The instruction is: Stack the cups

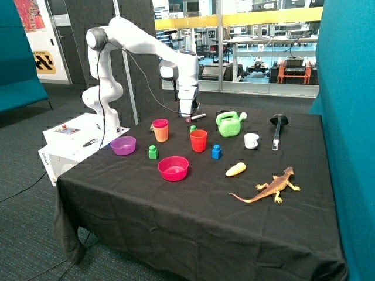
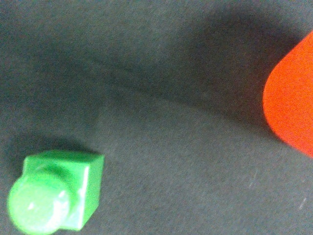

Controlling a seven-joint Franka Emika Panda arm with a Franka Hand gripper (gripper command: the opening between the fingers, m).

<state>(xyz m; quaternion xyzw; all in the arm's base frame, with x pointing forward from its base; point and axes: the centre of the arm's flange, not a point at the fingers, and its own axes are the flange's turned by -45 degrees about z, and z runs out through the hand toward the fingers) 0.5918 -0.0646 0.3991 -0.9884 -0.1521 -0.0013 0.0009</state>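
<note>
Black cloth covers the counter (image 1: 176, 234) in an office hall with glass walls behind. Nearest us we see a toy lizard (image 1: 270, 188), then a yellow piece (image 1: 235, 169) and a pink bowl (image 1: 173, 168). Next row: purple bowl (image 1: 123, 145), green block (image 1: 153, 152), blue block (image 1: 217, 152), white mug (image 1: 251, 141). The red cup (image 1: 198, 140) stands upright alone between the two blocks, slightly behind them. Beyond the green block we see the pink cup nested in the yellow cup (image 1: 160, 130), so one stacking is done, red one not. A second green block (image 1: 192, 129) sits just behind the red cup. Farther back: green watering can (image 1: 229, 124), black ladle (image 1: 278, 130). The gripper (image 1: 188, 115) hangs low over the counter behind the red cup; we cannot tell its finger state. The wrist view shows a green block (image 2: 56, 196) and a red cup edge (image 2: 293, 103) on cloth.
</note>
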